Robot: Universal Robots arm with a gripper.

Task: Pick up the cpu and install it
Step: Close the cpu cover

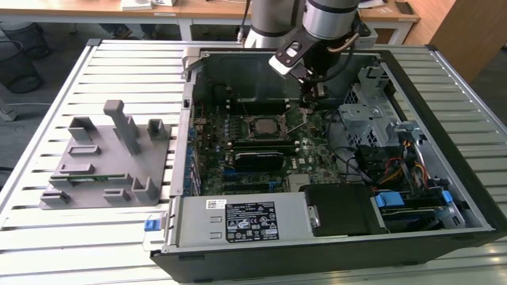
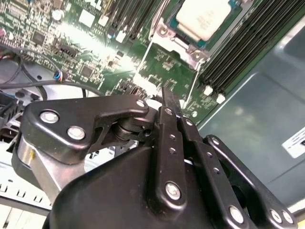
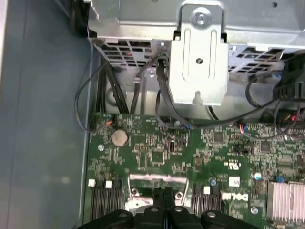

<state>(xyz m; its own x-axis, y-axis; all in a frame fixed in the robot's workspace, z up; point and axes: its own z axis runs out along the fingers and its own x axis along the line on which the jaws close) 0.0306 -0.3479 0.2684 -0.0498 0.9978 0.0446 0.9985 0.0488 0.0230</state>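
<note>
The cpu point(image 1: 265, 124) is a small pale silver square lying flat in the motherboard socket in the middle of the open computer case. In the second wrist view the cpu point(image 2: 205, 16) shows inside the socket's metal frame point(image 2: 162, 33). My gripper point(image 1: 307, 105) hangs over the board just to the exterior view's right of the socket, a little above it. Its black fingers are pressed together with nothing between them in both wrist views, gripper point(image 2: 167, 98) and gripper point(image 3: 162, 192). The fingertips sit close to the socket's thin wire lever point(image 2: 157, 78); I cannot tell if they touch it.
A grey plastic holder point(image 1: 111, 160) stands on the slatted table point(image 1: 119, 65) at the exterior view's left. Inside the case point(image 1: 186, 119) are memory slots point(image 2: 238, 52), a metal drive cage point(image 3: 200, 57), cable bundles point(image 1: 396, 166) and a power supply point(image 1: 237, 219).
</note>
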